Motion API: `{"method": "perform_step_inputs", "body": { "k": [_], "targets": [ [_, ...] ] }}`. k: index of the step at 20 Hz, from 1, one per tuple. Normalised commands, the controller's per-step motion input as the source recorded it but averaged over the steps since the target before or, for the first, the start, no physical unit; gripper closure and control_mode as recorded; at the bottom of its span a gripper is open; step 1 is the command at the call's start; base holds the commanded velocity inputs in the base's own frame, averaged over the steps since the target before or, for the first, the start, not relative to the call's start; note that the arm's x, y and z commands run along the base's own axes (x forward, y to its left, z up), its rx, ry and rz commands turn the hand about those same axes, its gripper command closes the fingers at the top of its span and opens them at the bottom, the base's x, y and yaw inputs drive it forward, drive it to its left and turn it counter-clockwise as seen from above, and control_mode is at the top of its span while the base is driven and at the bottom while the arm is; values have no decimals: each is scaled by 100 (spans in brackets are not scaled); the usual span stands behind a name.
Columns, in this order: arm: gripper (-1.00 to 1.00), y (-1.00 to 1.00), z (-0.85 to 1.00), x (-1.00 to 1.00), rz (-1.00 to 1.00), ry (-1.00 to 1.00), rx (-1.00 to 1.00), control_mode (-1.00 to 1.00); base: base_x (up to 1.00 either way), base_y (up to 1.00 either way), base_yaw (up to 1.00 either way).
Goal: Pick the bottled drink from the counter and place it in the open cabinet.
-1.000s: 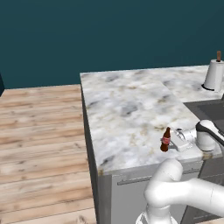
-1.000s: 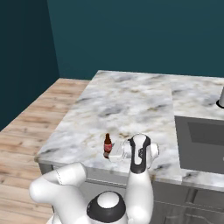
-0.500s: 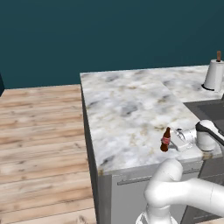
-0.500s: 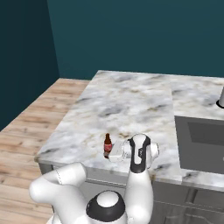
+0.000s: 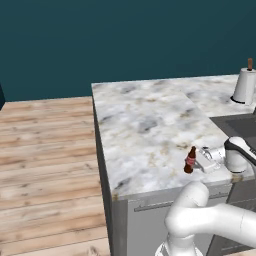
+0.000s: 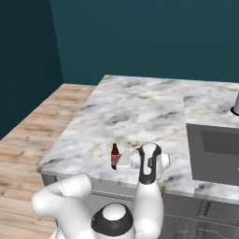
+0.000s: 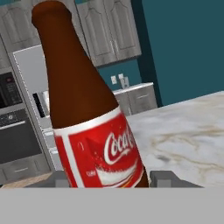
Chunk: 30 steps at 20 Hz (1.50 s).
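Note:
The bottled drink point(image 5: 190, 160), a small dark brown bottle with a red label, stands near the front edge of the marbled counter point(image 5: 145, 125), leaning slightly. My gripper point(image 5: 196, 163) reaches it from the right, level with the label. In the right base view the bottled drink point(image 6: 114, 156) is just left of the gripper point(image 6: 120, 161) on the counter point(image 6: 140, 107). Seen from the hand, the bottle point(image 7: 98, 144) stands between the two fingertips, which press against its label on both sides; the gripper point(image 7: 109, 180) is shut on it. The open wall cabinet is out of view.
A white paper-towel roll point(image 5: 245, 85) stands at the counter's far right. A dark sink point(image 6: 219, 149) is sunk into the top right of the counter. Wooden floor point(image 5: 45, 150) lies left of the counter. Distant grey cabinets point(image 7: 105, 30) and appliances show behind the bottle.

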Motion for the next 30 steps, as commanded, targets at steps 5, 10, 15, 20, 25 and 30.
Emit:
{"method": "perform_step_inputs", "body": {
  "k": [5,10,15,20,25,30],
  "targets": [
    [100,2,52,-1,-20,14,-2,-100,0,0,0],
    [100,16,75,0,-27,22,-9,-100,0,0,0],
    [100,18,53,0,-37,44,-12,-100,0,0,0],
    [100,12,38,0,-44,50,-13,-100,0,0,0],
    [100,5,42,1,-48,48,-14,-100,0,0,0],
    [100,3,47,0,-45,45,-13,-100,0,0,0]
  ]
}}
